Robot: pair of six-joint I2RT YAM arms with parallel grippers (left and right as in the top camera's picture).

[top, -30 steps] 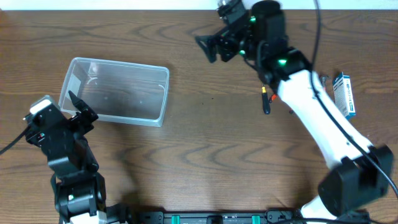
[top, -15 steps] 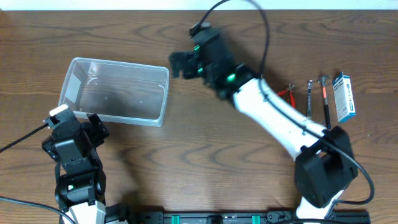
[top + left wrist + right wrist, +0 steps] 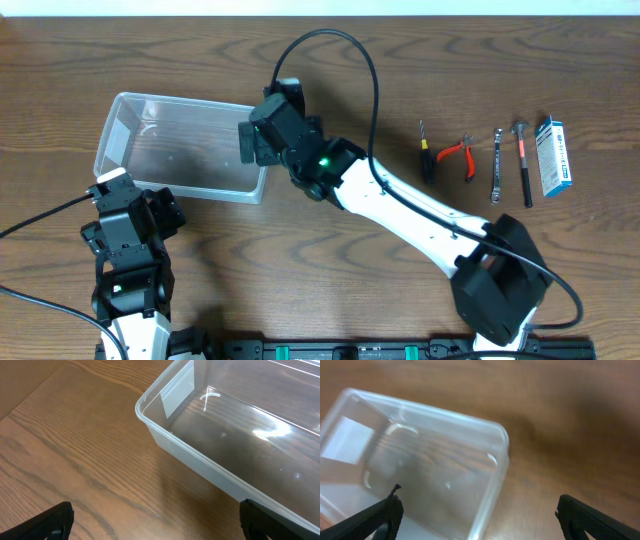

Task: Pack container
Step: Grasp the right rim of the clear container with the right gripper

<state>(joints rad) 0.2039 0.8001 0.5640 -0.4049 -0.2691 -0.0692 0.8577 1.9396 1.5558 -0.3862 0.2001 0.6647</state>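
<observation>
While left gripper (image 3: 155,512) and right gripper (image 3: 480,506) gape wide, container (image 3: 180,150) clear, rectangular (rounded corners, rim).

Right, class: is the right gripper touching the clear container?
Cannot tell. Overhead, the right gripper overlaps one end of the clear container, height unreadable; the wrist view is blurred.

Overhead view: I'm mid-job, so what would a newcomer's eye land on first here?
First, the white right arm stretched diagonally across the table, with the open right gripper hanging over the right end of the empty clear container at the left. Next, the neat row at far right: screwdriver, red-handled pliers, wrench, hammer and blue-and-white box.
</observation>
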